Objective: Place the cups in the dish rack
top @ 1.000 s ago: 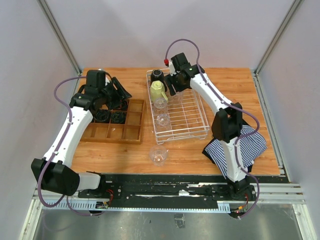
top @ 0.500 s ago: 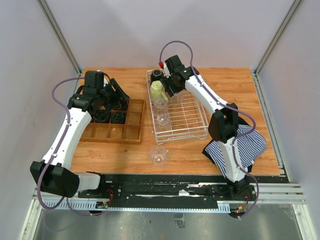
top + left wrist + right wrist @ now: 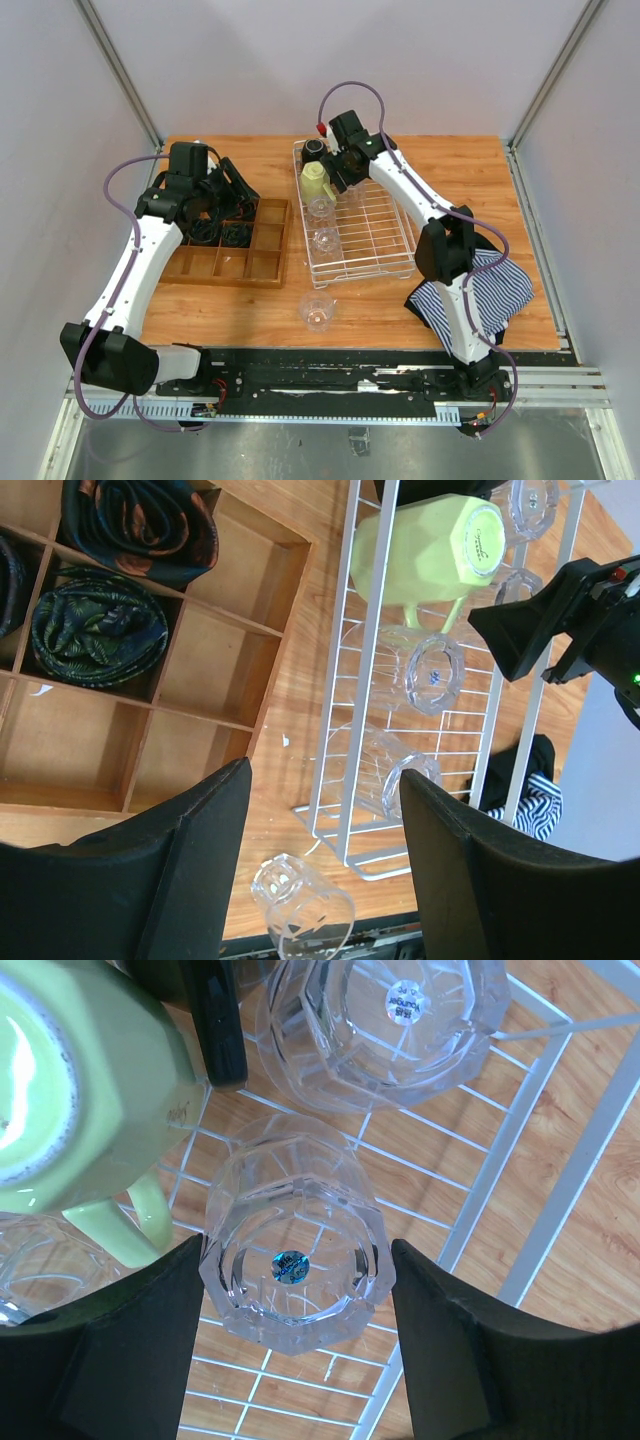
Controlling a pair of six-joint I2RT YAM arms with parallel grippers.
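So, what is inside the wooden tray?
Rolled dark fabric pieces fill some compartments of the wooden tray; several others are bare. The left arm hides part of the far row.

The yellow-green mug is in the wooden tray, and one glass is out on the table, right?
No. The yellow-green mug sits in the white dish rack, not the wooden tray; the top view shows it. One glass is out on the table.

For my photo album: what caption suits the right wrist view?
Right hand gripping an upturned tumbler in the rack, beside a green mug.
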